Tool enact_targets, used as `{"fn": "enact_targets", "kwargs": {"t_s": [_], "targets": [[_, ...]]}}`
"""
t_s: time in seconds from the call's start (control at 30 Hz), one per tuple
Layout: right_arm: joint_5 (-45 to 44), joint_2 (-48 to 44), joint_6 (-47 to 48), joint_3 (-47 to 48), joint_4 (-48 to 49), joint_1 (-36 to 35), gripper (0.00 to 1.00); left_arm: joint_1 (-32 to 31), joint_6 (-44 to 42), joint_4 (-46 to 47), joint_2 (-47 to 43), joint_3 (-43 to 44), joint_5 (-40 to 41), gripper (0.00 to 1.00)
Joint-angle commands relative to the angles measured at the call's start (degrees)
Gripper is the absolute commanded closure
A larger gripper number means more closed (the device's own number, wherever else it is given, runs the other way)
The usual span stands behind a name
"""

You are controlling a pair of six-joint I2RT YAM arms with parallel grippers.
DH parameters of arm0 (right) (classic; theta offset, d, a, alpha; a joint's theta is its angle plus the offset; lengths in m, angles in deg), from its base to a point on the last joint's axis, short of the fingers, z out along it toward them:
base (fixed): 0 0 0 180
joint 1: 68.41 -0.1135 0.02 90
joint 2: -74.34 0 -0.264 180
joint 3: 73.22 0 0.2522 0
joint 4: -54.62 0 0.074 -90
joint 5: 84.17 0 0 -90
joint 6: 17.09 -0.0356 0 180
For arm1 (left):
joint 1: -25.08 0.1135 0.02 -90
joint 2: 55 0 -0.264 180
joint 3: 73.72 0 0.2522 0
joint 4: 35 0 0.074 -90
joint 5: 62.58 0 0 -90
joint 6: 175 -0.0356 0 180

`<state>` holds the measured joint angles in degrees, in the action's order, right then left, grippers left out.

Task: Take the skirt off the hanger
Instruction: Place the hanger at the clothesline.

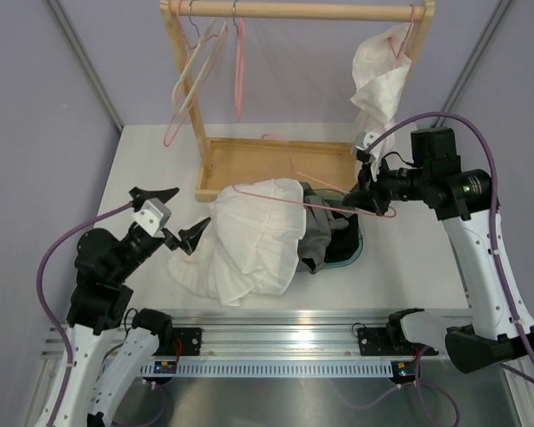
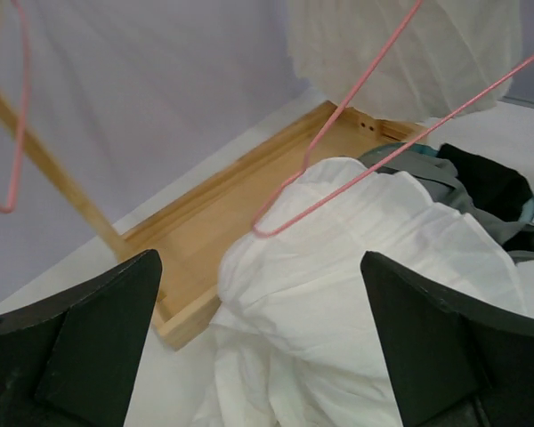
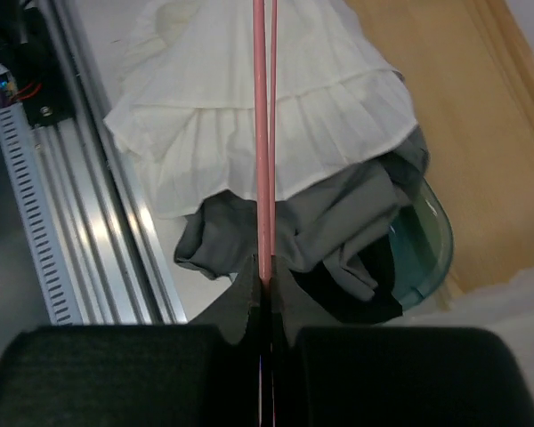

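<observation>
A bare pink wire hanger (image 1: 303,199) hangs level above the table with no garment on it. My right gripper (image 1: 367,191) is shut on one of its end corners, and the right wrist view shows the wires (image 3: 263,133) pinched in the gripper (image 3: 267,271). A grey garment (image 1: 319,238) lies crumpled in and over the teal tub (image 1: 354,253), partly under the white pleated skirt (image 1: 249,240). It also shows in the right wrist view (image 3: 338,222). My left gripper (image 1: 173,215) is open and empty, just left of the white garment (image 2: 338,267). The left wrist view shows the gripper (image 2: 258,258) and the hanger (image 2: 383,160).
A wooden clothes rack (image 1: 294,11) stands at the back, its tray base (image 1: 267,160) just behind the garments. Empty pink hangers (image 1: 191,80) hang on its left and a white garment (image 1: 378,71) on its right. A black cloth (image 3: 338,294) lies in the tub. An aluminium rail (image 1: 285,325) runs along the near edge.
</observation>
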<state>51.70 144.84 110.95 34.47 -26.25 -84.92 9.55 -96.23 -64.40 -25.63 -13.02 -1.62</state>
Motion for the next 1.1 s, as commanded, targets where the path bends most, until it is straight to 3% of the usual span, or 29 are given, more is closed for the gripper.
{"fn": "enact_targets", "kwargs": {"t_s": [0.0,0.1,0.33,0.67,0.8,1.07], "targets": [[-6.2,-4.8,-7.0,-3.0,8.3,4.2,1.0,-0.2,1.6,0.3,-5.2,-2.3,12.9,0.01],[-11.6,-5.6,-14.8,-3.9,15.9,4.2,1.0,-0.2,2.7,-0.4,-9.4,-6.1,13.2,0.01],[-20.4,4.0,-28.2,8.6,25.4,3.1,1.0,-0.2,3.4,-2.4,-12.6,-11.2,15.8,0.01],[-48.0,11.7,-33.4,14.3,41.9,-11.3,1.0,-0.2,6.1,-1.8,-13.0,-15.2,19.8,0.01],[-52.5,14.3,-34.3,15.5,47.0,-13.5,1.0,-0.1,6.1,-2.4,-13.0,-15.3,20.1,0.01],[-59.3,24.0,-40.1,22.8,47.9,-14.9,1.0,-0.1,6.1,-2.6,-12.1,-15.2,19.9,0.01]]}}
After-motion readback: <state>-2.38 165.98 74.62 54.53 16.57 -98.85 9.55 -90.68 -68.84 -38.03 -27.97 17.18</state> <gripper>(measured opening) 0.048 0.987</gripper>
